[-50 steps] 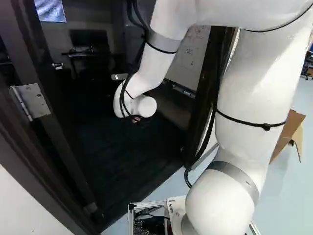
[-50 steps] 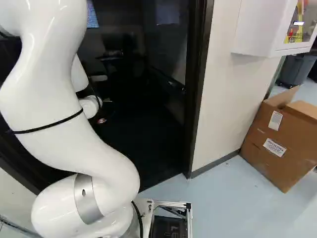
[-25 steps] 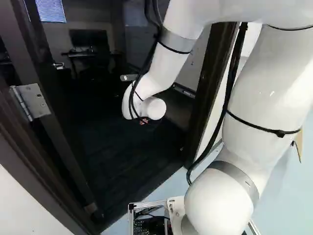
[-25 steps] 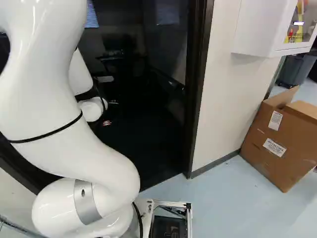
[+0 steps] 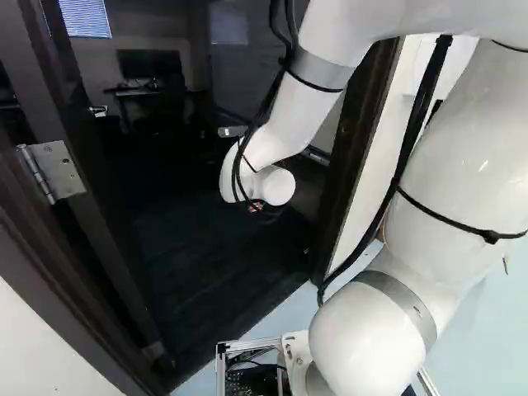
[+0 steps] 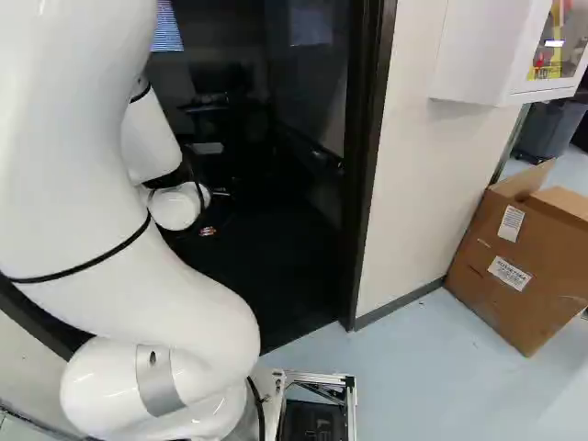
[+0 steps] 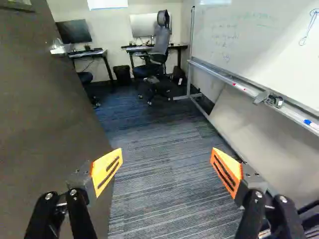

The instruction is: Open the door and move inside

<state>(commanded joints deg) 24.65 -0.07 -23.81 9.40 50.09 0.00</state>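
"Where does the door (image 7: 47, 114) stand?"
"Open inward, its broad face running ahead, left of the end effector (image 7: 166, 157)."
"Fingers (image 7: 106, 169)?"
"Spread apart, gripping nothing, the lever handle (image 7: 59, 48) ahead and left. Entry likely hinges on clearing that face."

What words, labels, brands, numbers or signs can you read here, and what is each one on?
None can be read with certainty.
Box: upper label and lower label, print too small and blurred.
Wall cabinet: yellow print behind its window, too blurred.
Whiteboard: handwriting, too faint.
Black unit in the base: lettering, too dim.
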